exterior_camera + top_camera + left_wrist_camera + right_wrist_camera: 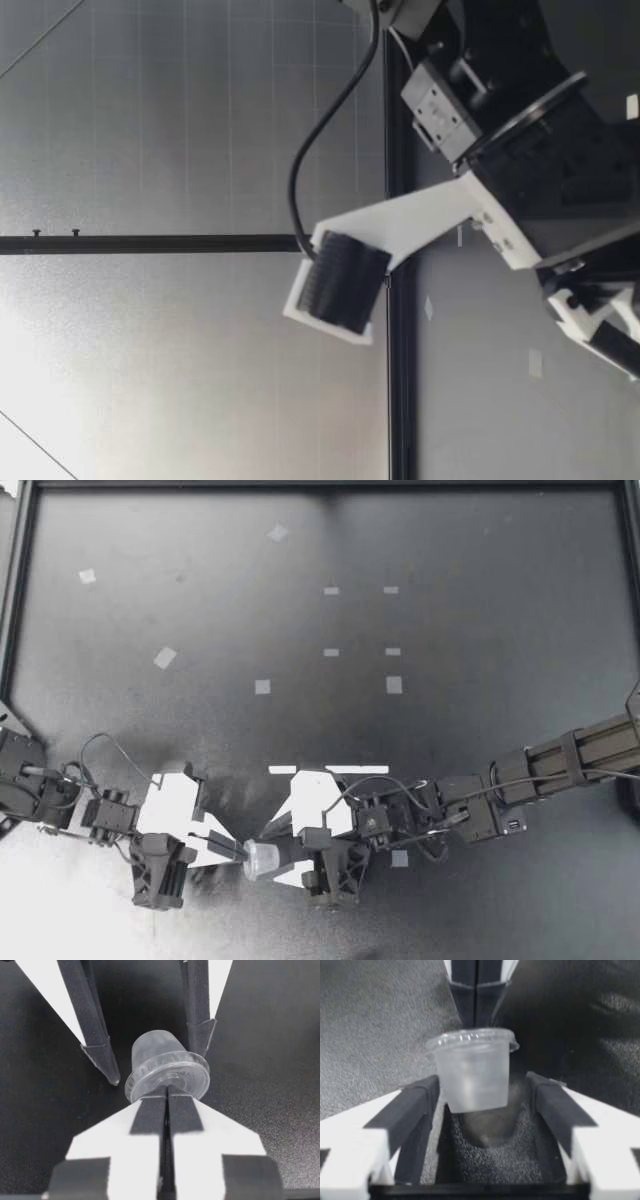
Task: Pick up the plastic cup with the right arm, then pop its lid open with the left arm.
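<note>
Surface: matt black counter (pixel 480 730) inside a dark rail, dotted with small pale tape squares (pixel 262 687).
Item: small translucent plastic cup (pixel 262 860) with a flanged rim, on the arms' side of the counter, between the two hands.
Item attitude: rim end toward my left hand, base toward my right hand. The shadow under it in the right wrist view suggests it is carried clear of the counter.
Left hand (pixel 238 852): fingers pressed together, their tips nipping the cup's rim flange (pixel 167 1085).
Right hand (pixel 278 854): spread wide, one finger on each side of the cup body (pixel 472 1077). One finger (pixel 200 1035) appears to lie against the wall and the other (pixel 102 1057) stands apart, so there is no grip.
Step in hand (judged): a pass from hand to hand. The receiving hand brackets the cup, but the load is with the left.
Next move calls for (judged): both right fingers meeting the wall squarely from opposite sides, with light pressure on thin plastic. The rim pinch should hold until that contact is firm.
Risk (judged): uneven contact could twist the cup out of the narrow rim pinch.
</note>
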